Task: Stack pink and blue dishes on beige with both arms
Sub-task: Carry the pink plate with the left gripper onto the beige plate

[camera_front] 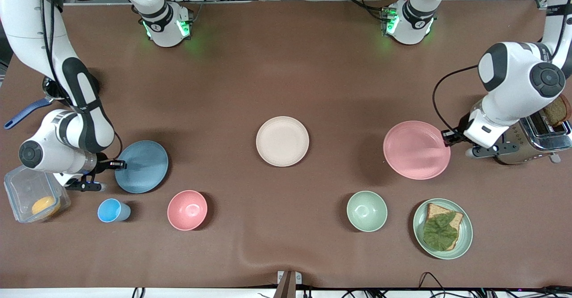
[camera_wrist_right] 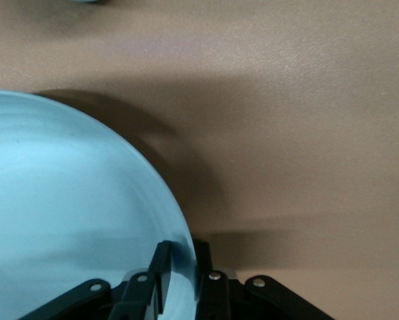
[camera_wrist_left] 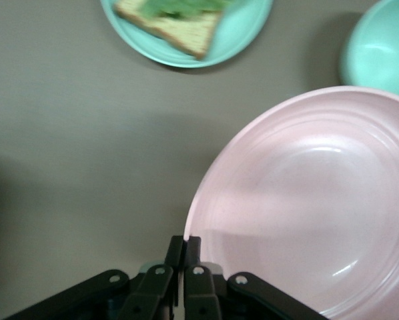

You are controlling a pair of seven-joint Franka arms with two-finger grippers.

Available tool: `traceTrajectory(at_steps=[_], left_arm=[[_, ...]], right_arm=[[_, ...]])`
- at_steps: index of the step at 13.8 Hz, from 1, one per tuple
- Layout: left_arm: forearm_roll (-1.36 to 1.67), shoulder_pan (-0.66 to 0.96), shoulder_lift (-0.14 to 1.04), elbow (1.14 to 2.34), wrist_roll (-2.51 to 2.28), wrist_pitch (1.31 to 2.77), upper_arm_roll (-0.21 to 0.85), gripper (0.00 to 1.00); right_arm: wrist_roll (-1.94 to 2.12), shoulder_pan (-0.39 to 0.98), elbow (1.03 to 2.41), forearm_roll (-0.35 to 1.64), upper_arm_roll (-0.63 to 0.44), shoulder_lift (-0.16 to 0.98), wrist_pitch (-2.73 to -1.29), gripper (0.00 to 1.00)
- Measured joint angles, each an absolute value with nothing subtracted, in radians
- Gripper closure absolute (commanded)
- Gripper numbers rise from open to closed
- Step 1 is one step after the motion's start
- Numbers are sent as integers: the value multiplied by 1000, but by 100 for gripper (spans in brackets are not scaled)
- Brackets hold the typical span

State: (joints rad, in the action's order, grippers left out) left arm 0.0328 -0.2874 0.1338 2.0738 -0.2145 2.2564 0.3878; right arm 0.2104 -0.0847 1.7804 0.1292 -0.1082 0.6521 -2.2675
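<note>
Grippers at rims: right gripper (camera_front: 119, 165) is closing on blue plate (camera_front: 142, 166) at lower left, left gripper (camera_front: 446, 137) holds pink plate (camera_front: 416, 149) at right. Beige plate (camera_front: 282, 141) waits centre; I'd lift level, placing one first.

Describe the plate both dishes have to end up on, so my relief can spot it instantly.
Look at the middle of the brown table, between the blue plate that the right gripper is closing on and the pink plate pinched by the left gripper. The beige plate lies there alone. It is the only cream-coloured dish, flat, bare and untouched by either gripper.
</note>
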Motion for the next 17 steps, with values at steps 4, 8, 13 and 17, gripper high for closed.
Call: traceTrajectory(at_steps=[4, 8, 13, 17], left_arm=[[42, -265, 153, 2066, -513, 2254, 591, 100], [40, -119, 221, 2030, -746, 2260, 640, 100], [-64, 45, 370, 1981, -1032, 2324, 639, 100], [-221, 110, 515, 1887, -1227, 2340, 637, 100]], right_arm=[[220, -86, 1777, 135, -109, 642, -2252, 100], [230, -86, 1770, 135, -105, 631, -2229, 100], [236, -83, 1752, 135, -95, 563, -2115, 100], [236, -77, 1735, 158, -61, 502, -1990, 100]])
